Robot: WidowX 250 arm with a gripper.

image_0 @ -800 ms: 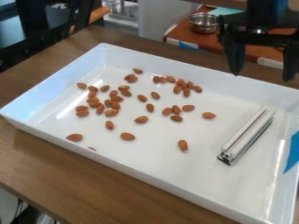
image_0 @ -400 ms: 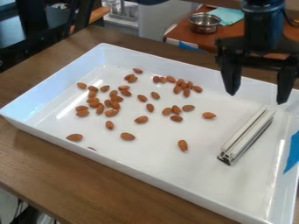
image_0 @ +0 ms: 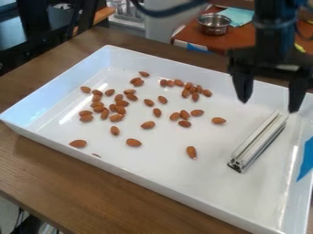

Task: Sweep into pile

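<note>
My gripper (image_0: 269,106) hangs above the far right part of the white tray, its two fingers wide apart with nothing between them. Just below it, toward the camera, a silver metal bar (image_0: 259,140) lies slantwise on the tray floor at the right. Brown almonds are spread over the left and middle: a loose cluster (image_0: 113,107) at the left, a group (image_0: 194,90) near the far wall, a lone almond (image_0: 218,120) left of the bar, and another (image_0: 192,152) nearer the camera. One almond at the near left is partly hidden by the tray's wall.
The white tray (image_0: 153,186) has raised walls and stands on a brown wooden table (image_0: 67,183). Blue tape (image_0: 306,159) is stuck at its right side. Behind, a metal bowl (image_0: 214,24) and a light green cloth (image_0: 238,16) rest on another surface.
The gripper has come down from the top right edge to a lower place over the tray, nearer the metal bar. Bar and almonds have stayed where they were.
</note>
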